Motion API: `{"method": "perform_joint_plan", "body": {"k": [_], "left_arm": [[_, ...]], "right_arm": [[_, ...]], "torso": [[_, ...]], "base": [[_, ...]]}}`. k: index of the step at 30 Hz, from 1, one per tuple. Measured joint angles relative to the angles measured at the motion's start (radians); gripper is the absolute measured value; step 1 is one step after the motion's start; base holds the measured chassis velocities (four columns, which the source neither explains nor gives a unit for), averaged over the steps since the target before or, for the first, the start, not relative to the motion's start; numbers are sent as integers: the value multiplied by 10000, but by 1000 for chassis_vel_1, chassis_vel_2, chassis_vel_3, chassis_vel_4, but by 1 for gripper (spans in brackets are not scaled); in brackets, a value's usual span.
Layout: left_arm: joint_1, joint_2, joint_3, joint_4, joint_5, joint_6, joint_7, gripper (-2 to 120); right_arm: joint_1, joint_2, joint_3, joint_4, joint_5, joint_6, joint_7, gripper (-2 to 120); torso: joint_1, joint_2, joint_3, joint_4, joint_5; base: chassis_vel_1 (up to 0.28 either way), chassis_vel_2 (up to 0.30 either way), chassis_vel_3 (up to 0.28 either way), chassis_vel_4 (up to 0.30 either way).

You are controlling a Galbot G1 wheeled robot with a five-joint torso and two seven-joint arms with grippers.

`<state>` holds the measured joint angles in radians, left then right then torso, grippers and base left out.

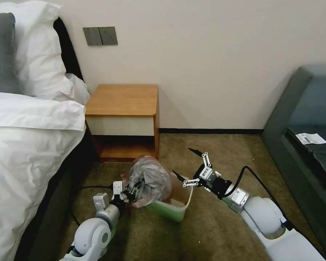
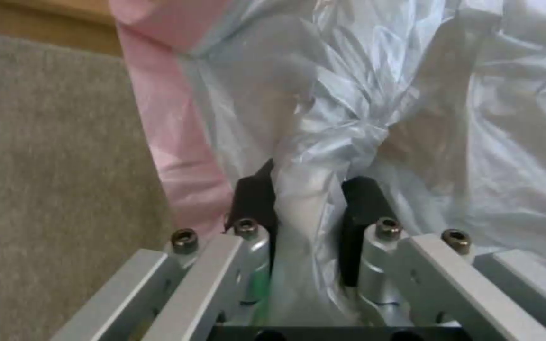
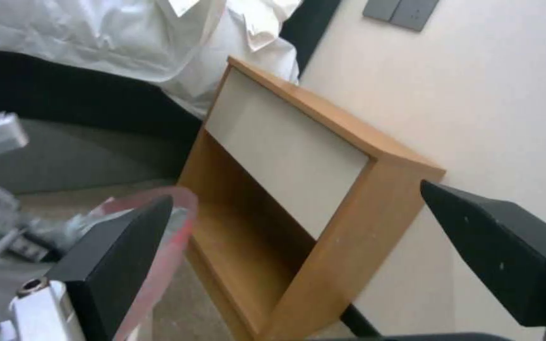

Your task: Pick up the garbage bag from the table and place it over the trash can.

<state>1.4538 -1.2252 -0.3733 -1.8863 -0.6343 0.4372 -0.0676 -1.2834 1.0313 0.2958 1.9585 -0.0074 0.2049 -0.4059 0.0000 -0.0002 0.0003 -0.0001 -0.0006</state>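
Crinkly grey garbage bag (image 1: pixel 148 181) with pink band bulges over the trash can (image 1: pixel 172 208); left tool (image 1: pixel 128 194) pinches it, right tool (image 1: pixel 186 163) gapes beside.

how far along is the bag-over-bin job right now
Pickup looks done: the orange-brown wooden nightstand top is bare. In hand: the left gripper pinches the crinkly grey plastic bag with the pink band, bunched over the pale green bin. The open right gripper hovers beside the bin. Left: spreading the bag's mouth over the rim.
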Motion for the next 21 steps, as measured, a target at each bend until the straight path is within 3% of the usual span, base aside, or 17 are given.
{"method": "perform_joint_plan", "body": {"k": [14, 21], "left_arm": [[245, -200, -148, -107, 409, -259, -35, 13], [748, -901, -596, -633, 1358, -1556, -434, 11]], "right_arm": [[103, -126, -64, 124, 39, -52, 56, 100], [16, 47, -41, 125, -31, -7, 116, 100]], "torso": [[1, 0, -2, -2, 1], [1, 0, -2, 0, 6]], "base": [[0, 0, 0, 0], [0, 0, 0, 0]]}}
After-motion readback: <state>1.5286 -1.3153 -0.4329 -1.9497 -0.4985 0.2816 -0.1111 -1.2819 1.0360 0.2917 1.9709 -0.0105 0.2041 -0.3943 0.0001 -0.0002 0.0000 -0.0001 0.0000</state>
